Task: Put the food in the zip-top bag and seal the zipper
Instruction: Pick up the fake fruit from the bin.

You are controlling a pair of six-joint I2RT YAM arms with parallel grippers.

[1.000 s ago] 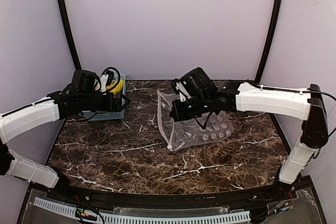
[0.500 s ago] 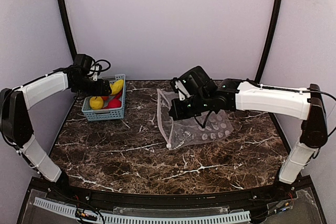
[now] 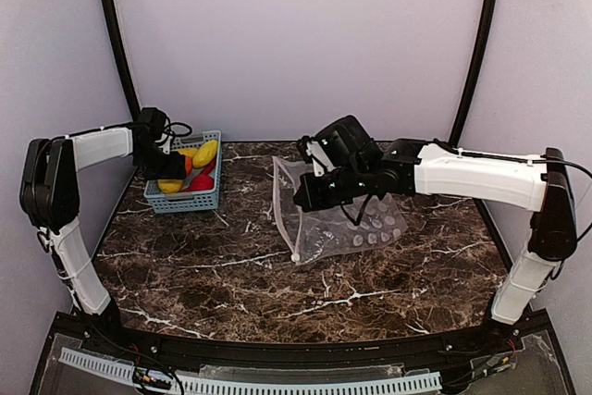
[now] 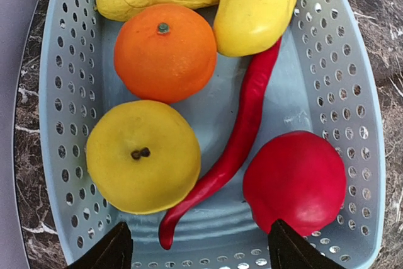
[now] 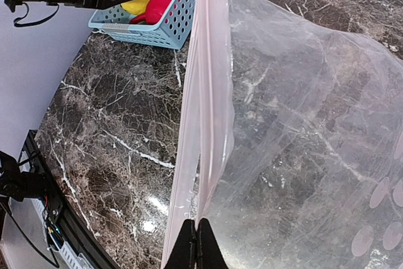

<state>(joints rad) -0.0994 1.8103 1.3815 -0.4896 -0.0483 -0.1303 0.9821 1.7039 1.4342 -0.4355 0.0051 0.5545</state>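
Food in basket beneath left end effector

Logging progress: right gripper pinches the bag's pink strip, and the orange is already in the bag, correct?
No: the orange is in the basket, per the left wrist view. The right gripper does pinch the bag's pink strip.

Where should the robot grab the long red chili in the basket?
Its middle stretch, from above, with the fingers across its thin width. The chili lies flat on the floor of the basket, with bare floor on either side there. Its top end tucks under a yellow piece.
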